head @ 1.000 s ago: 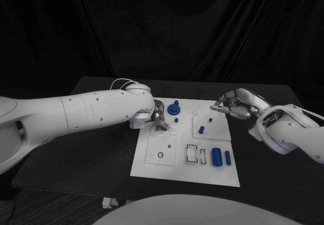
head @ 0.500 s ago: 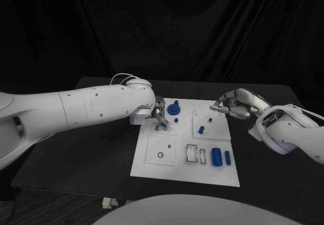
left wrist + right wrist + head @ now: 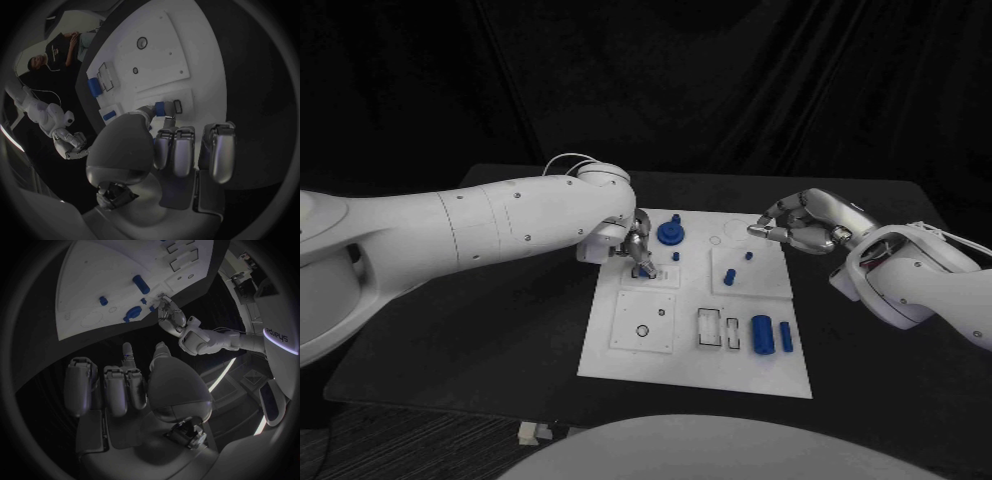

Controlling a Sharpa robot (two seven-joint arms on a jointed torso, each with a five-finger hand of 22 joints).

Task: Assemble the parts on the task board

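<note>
Left hand pinches a small blue part at its fingertips, just above a slot on the task board — insertion appears in hand. Next move calls for alignment, then pressing down. Right hand hovers beside the board's far edge, fingers curled, holding nothing.

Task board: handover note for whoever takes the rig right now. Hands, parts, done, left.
Left robot hand: over the task board at its far-left corner, pinching a small blue part at a rectangular slot.
Right robot hand: fingers curled, holding nothing, hovering at the board's far-right edge.
Parts: round blue part with peg standing at the far edge; three small blue pieces mid-board; large blue cylinder and a thinner one lying near-right.
Done: cannot tell which parts are seated.
Left: place the pinched part, then the loose cylinders.
</note>
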